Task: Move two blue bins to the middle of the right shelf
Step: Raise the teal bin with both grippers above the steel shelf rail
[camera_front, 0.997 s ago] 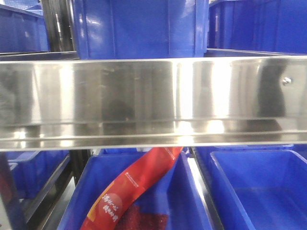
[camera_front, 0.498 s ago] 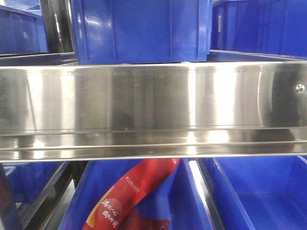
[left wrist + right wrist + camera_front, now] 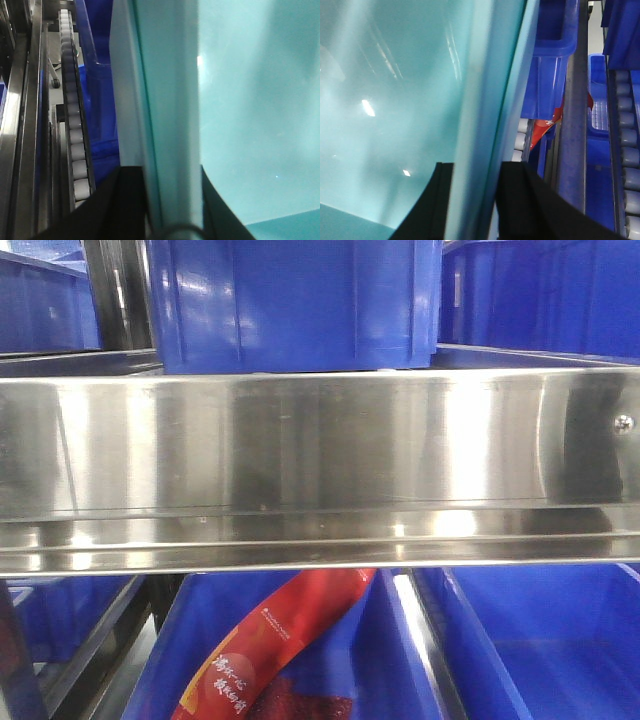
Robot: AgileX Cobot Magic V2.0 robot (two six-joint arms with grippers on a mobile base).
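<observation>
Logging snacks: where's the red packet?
Front view, lower centre: the red packet lies in a royal-blue crate beneath the steel shelf rail.

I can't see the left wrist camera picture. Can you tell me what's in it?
The left claw has its two black fingers clamped on the rim of a pale blue bin. A roller track runs along the left side.

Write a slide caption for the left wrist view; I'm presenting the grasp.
Left gripper clamped on the pale blue bin's rim, roller track alongside.
</observation>
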